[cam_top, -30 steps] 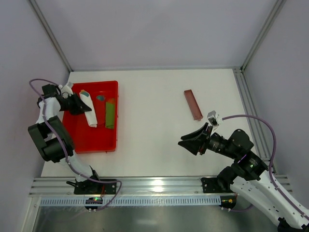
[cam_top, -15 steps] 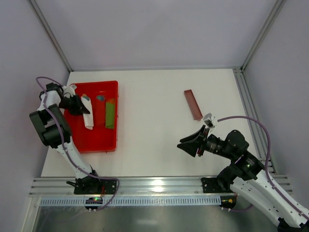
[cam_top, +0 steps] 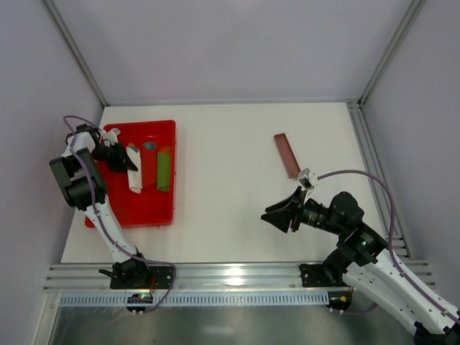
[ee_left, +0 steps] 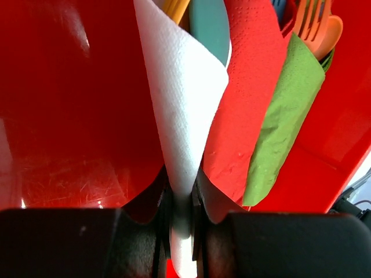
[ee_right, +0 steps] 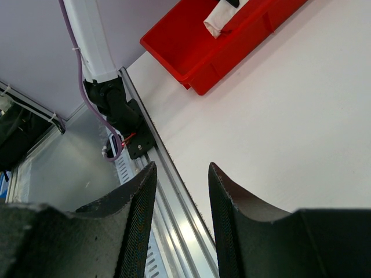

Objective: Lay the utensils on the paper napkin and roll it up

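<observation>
The paper napkin (cam_top: 134, 175) is a white roll lying in the red tray (cam_top: 144, 208). My left gripper (cam_top: 121, 159) is shut on its near end. In the left wrist view the white roll (ee_left: 182, 92) runs away from the left gripper (ee_left: 182, 188), pinched between both fingers. The utensils show only as an orange tip (ee_left: 175, 7) and a teal end (ee_left: 210, 26) sticking out of the roll's far end. My right gripper (cam_top: 277, 215) hovers open above bare table right of centre, holding nothing. In its own view the right gripper (ee_right: 181, 168) points at the near rail.
A red napkin roll (ee_left: 249, 87) and a green one (ee_left: 284, 116) with an orange fork and spoon (ee_left: 320, 23) lie beside the white roll. The green roll (cam_top: 164, 169) is in the tray. A reddish-brown bar (cam_top: 287, 154) lies at the right.
The left arm's elbow has swung back along the tray's left side, and the gripped white roll has shifted slightly right in the tray. The right gripper sank a little.
</observation>
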